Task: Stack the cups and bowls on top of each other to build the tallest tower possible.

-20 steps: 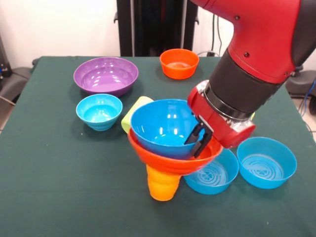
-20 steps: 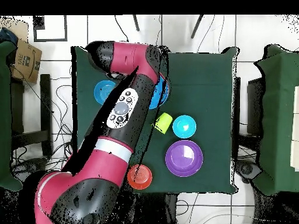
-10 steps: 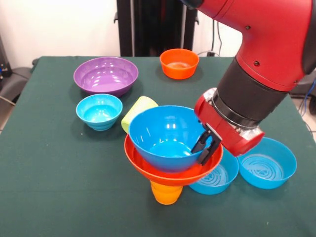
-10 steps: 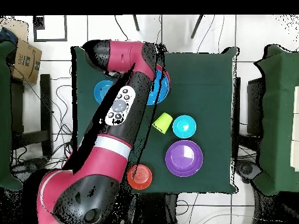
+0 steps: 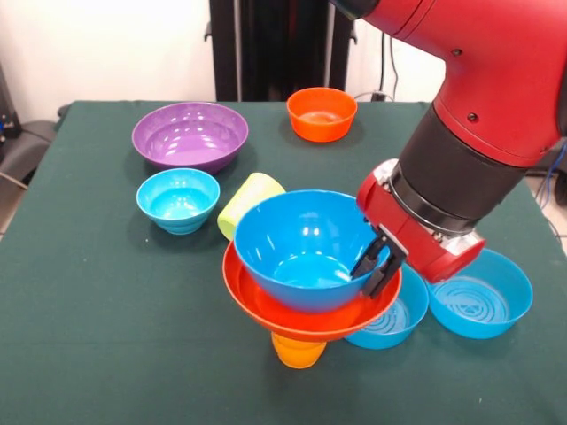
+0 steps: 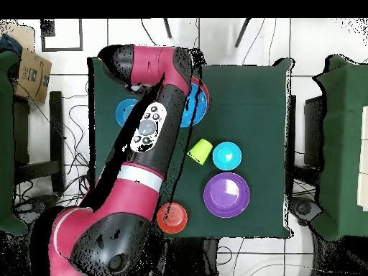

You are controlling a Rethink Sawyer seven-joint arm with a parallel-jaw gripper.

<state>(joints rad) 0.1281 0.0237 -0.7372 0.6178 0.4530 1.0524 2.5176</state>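
Beside two medium blue bowls [image 5: 478, 292], the gripper [image 5: 378, 262] pinches the large blue bowl [image 5: 306, 248] nested in the orange bowl [image 5: 292, 314] atop the orange cup [image 5: 299, 351].

I'm working in a robotics lab: the green-clothed table [image 6: 251, 108] stands on a white tiled floor [image 6: 316, 43] strewn with loose cables [image 6: 72, 122]. A cardboard box [image 6: 29, 72] sits beyond its edge, beside the arm [image 6: 144, 144].

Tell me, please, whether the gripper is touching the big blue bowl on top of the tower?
Touching. In the front view the gripper is closed over the right rim of the big blue bowl, one finger inside and one outside, no gap visible.
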